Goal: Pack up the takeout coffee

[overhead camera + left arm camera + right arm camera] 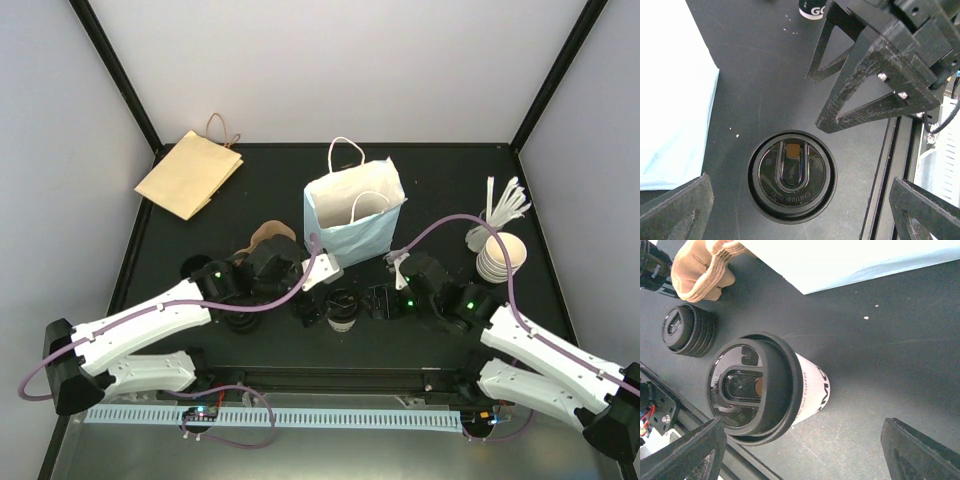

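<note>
With both arms converged on it, the takeout coffee [342,310] stood upright on the black table [200,235], lower centre of the top view, just below the light-blue paper bag [355,215]. Left gripper [800,179] was directly over the lid, fingers wide, not touching. Right gripper [804,420] was also wide, holding nothing. The stack of black lids [687,330] lay well to the left of the cup.

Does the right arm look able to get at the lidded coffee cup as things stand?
Probably yes: the right fingers stand open and the takeout coffee stands just ahead, with nothing between them. The left fingers, also close, may crowd it.
</note>
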Robot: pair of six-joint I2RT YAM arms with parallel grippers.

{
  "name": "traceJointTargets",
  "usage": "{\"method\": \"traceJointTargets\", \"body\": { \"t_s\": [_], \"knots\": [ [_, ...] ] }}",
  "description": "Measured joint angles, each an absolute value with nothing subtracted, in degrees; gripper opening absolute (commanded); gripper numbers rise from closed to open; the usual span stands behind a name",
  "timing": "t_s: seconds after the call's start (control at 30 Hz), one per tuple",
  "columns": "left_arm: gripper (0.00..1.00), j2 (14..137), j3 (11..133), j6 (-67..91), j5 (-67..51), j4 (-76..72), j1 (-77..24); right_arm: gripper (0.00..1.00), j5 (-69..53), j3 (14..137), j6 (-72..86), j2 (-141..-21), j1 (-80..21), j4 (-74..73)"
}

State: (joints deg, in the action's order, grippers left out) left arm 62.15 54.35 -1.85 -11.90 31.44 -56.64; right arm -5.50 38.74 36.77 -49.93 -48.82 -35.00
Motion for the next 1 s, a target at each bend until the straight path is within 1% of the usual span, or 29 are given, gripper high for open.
{"method": "traceJointTargets", "body": {
  "t_s": [0.23, 0.47, 0.8, 0.93, 1.0],
  "knots": [
    [0.99, 68.0, 55.5, -6.6, -11.8, 33.5, -57.2, 0.85, -7.5, 36.6, 38.4, -49.4, -48.3, -33.1],
    [0.99, 75.5, 61.2, -6.9, -8.3, 38.0, -57.7, 0.84, -8.4, 34.9, 39.6, -47.0, -45.1, -32.9],
    [0.99, 76.2, 61.6, -3.5, -3.5, 40.8, -59.5, 0.84, -8.8, 34.4, 39.8, -45.6, -44.2, -32.8],
    [0.95, 76.6, 61.8, -2.9, -2.9, 41.3, -59.8, 0.84, -8.8, 34.4, 39.8, -45.7, -44.2, -32.6],
    [0.94, 76.6, 61.8, -3.0, -2.9, 41.6, -59.9, 0.84, -8.8, 34.4, 39.8, -45.7, -44.2, -32.6]
  ]
}}
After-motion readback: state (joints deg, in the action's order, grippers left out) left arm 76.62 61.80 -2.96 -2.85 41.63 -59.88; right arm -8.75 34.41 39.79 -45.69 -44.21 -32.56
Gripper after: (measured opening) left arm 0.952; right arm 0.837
